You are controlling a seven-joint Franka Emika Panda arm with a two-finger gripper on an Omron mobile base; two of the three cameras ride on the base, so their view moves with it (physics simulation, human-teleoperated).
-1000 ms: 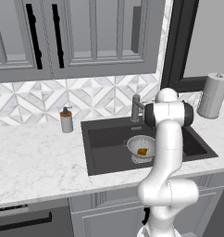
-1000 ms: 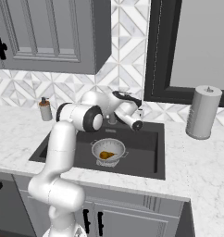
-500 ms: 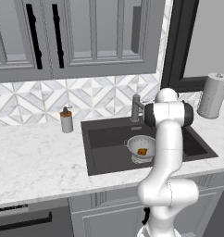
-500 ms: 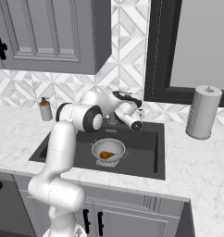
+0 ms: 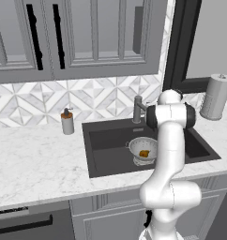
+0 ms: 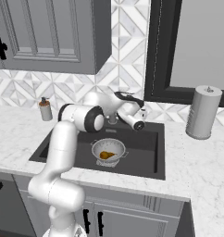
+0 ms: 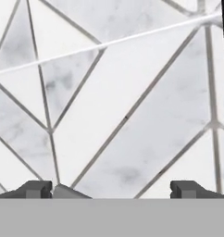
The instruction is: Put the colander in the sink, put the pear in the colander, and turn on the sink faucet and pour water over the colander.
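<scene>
No legible text, label, brand, number or sign appears on any surface in these views.
</scene>
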